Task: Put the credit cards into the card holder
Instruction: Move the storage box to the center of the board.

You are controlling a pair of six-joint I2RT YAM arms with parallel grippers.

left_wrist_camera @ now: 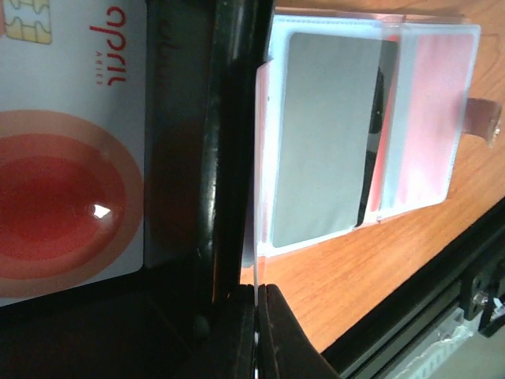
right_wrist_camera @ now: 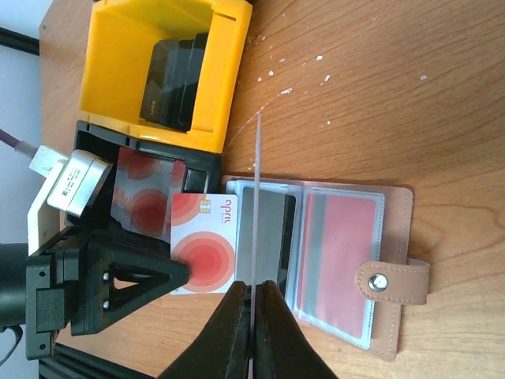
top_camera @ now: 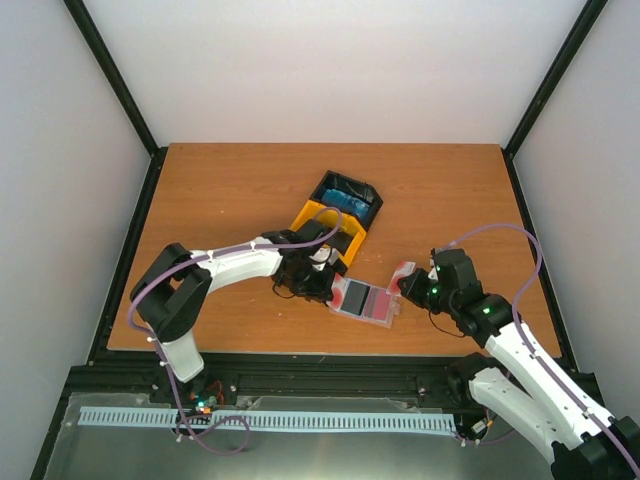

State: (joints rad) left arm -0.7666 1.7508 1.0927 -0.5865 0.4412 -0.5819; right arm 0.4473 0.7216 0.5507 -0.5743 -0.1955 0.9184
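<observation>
Holding the stiff, slick card (right_wrist_camera: 201,245) by its end, the left gripper (right_wrist_camera: 184,272) faces the holder (right_wrist_camera: 399,225), while the right gripper (right_wrist_camera: 254,288) pinches another card.

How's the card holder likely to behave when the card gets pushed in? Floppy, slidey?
Probably floppy: the translucent pocket leaves look film-thin. The card holder lies flat and open on the smooth wooden table, so it likely slides if pushed sideways. The red-and-white card in the left gripper looks stiff by comparison.
</observation>
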